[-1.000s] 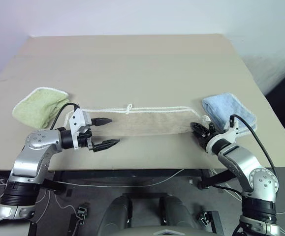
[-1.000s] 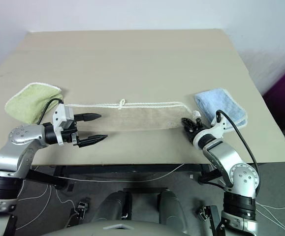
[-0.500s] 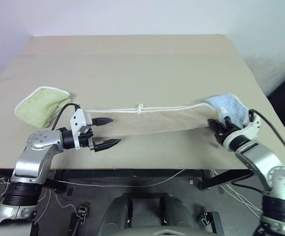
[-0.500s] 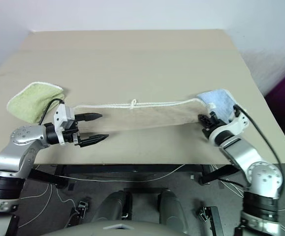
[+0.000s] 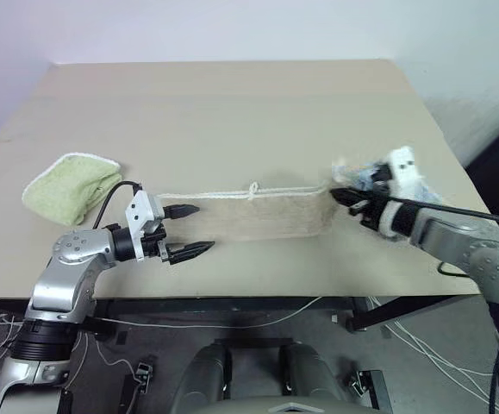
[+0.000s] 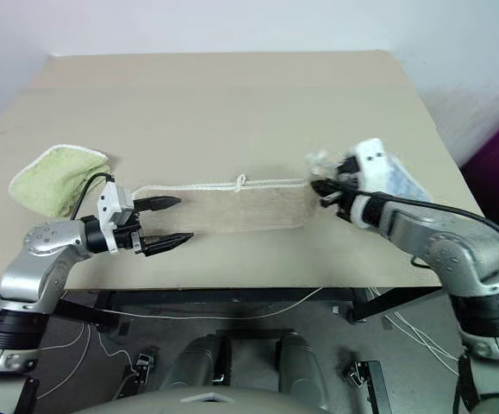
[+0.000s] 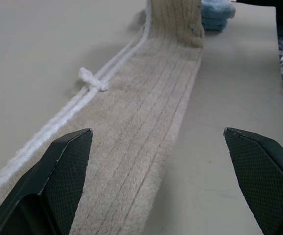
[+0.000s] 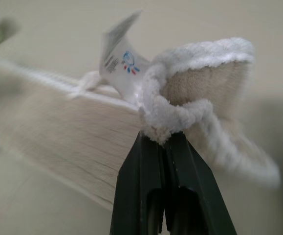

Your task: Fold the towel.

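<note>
The towel (image 5: 249, 216) is a long beige strip with white corded edging and a small loop (image 5: 252, 187), lying across the front of the table. Its right end is lifted off the table, with my right gripper (image 5: 339, 195) shut on that corner. The right wrist view shows the pinched corner (image 8: 190, 103) with a white care label (image 8: 119, 54) sticking up. My left gripper (image 5: 196, 230) stands open just above the towel's left end, holding nothing. In the left wrist view its fingers (image 7: 58, 171) flank the towel (image 7: 141, 127).
A small light-green folded towel (image 5: 70, 185) lies at the left of the table (image 5: 232, 112). A light-blue folded towel (image 7: 218, 11) sits at the right, behind my right arm. The table's front edge runs just under both grippers.
My right gripper has risen and rolled, lifting the towel's right end off the table and carrying it leftward. The left gripper has stayed put, open.
</note>
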You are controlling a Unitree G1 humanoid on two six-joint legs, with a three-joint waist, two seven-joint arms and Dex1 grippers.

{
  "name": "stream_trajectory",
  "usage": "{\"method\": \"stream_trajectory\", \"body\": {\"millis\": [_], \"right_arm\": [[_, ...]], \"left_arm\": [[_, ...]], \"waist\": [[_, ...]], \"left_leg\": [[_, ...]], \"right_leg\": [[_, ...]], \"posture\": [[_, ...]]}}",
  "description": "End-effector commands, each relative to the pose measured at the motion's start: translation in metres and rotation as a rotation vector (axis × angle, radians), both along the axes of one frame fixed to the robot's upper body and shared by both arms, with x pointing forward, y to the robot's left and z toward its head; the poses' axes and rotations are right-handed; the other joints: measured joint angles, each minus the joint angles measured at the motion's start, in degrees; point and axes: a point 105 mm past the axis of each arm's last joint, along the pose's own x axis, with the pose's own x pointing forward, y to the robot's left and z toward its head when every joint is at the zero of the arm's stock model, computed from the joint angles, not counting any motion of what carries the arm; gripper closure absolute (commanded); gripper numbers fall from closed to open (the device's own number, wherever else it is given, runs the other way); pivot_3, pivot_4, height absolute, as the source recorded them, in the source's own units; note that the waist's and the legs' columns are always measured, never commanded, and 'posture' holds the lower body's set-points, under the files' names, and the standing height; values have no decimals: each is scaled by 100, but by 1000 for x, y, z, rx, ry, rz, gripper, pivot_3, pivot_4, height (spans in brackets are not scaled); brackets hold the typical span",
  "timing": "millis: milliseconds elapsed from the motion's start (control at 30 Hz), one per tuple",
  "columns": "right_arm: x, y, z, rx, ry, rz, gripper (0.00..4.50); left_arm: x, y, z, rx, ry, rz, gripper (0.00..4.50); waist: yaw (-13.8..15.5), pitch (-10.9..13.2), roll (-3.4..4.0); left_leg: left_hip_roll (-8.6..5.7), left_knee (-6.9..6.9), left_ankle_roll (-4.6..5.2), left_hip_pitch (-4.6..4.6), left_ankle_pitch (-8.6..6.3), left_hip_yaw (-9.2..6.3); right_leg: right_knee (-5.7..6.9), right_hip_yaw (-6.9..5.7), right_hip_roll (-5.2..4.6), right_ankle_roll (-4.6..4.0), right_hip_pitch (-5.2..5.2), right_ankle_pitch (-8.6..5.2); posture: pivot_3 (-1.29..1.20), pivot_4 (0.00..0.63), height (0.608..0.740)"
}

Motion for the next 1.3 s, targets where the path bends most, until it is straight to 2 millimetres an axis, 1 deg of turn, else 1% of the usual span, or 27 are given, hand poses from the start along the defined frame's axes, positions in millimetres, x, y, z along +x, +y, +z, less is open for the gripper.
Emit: {"method": "stream_trajectory", "body": {"millis": [33, 67, 133, 233, 367, 467, 633, 733, 833, 933, 1033, 1100, 1133, 1233, 1300], "right_arm": [[-2, 44, 2, -77, -56, 203, 4475], [-3, 56, -2, -86, -50, 254, 4475], [-3, 77, -18, -107, -18, 327, 4475], [3, 89, -40, -149, 10, 356, 4475], [3, 96, -56, -183, 25, 391, 4475], [2, 98, -59, -184, 27, 403, 4475], [2, 98, -59, -180, 20, 404, 4475], [-1, 101, -56, -152, 24, 419, 4475], [-4, 103, -49, -118, 17, 430, 3832], [-6, 102, -36, -77, -9, 436, 2918], [-11, 102, -14, -16, -84, 455, 1955], [-17, 97, 3, 16, -136, 465, 1317], [-18, 96, 7, 23, -147, 467, 1317], [-19, 78, 26, 68, -194, 428, 1317], [-10, 57, 30, 74, -195, 344, 1317]], "left_arm": [[-1, -6, 8, -6, -48, -9, 0], [-1, -7, 7, -11, -49, -9, 0], [-1, -10, 7, -21, -49, -7, 0], [-4, -12, 6, -30, -48, -2, 0], [-8, -12, 5, -36, -44, 13, 0], [-11, -10, 3, -36, -38, 25, 0], [-12, -11, 2, -39, -34, 29, 0], [-11, -12, 2, -40, -31, 29, 0], [-11, -14, 1, -44, -29, 25, 0], [-10, -15, 1, -46, -26, 20, 0], [-10, -15, 0, -48, -24, 19, 0], [-10, -15, 0, -49, -23, 20, 0], [-10, -15, 0, -50, -23, 21, 0], [-10, -14, 0, -55, -21, 34, 0], [-9, -11, 0, -61, -21, 53, 0]], "waist": [[2, 1, -2], [3, 1, -3], [3, 0, -3], [25, 0, -5], [21, 0, -5], [10, 0, -4], [10, 0, -4], [10, 0, -4], [8, 0, -4], [10, 0, -4], [12, 0, -4], [12, 0, -4], [13, 0, -4], [17, 0, -4], [23, 0, -4]], "left_leg": [[0, 0, 0, -1, 0, 0], [0, 1, 0, -2, 0, 0], [0, 1, 0, -2, 0, -1], [-2, 1, -1, -5, 0, -5], [-8, 2, -1, -8, 0, -4], [-7, 0, -2, -8, 0, -6], [-7, 0, -2, -7, 0, -7], [-7, 0, -2, -7, 0, -6], [-7, -1, -2, -7, 0, -6], [-7, -1, -2, -7, 0, -7], [-7, -1, -2, -8, 0, -7], [-7, -2, -2, -8, 0, -7], [-7, -2, -2, -8, 0, -7], [-7, -2, -2, -8, 0, -8], [-7, -2, -2, -7, 0, -8]], "right_leg": [[0, 0, 0, 0, 0, 0], [-1, 0, -1, 0, -2, 0], [0, 0, -3, 0, -3, 0], [-1, -4, -8, 0, -4, 0], [-1, -3, -17, 0, -7, 1], [0, -3, -16, -1, -9, 1], [0, -3, -16, -1, -9, 1], [-1, -3, -16, -1, -9, 1], [0, -3, -16, -1, -9, 1], [-1, -3, -16, -1, -10, 1], [-1, -3, -17, -1, -9, 1], [-1, -3, -17, -1, -9, 1], [-1, -3, -18, -1, -9, 1], [-2, -3, -18, -1, -9, 1], [-3, -2, -20, -1, -6, 1]], "posture": [[0, 150, 740], [0, 150, 740], [0, 150, 740], [0, 150, 740], [0, 150, 740], [0, 150, 740], [0, 150, 740], [0, 150, 740], [0, 150, 740], [0, 150, 740], [0, 150, 740], [0, 150, 740], [0, 150, 740], [0, 150, 740], [0, 150, 740]]}}
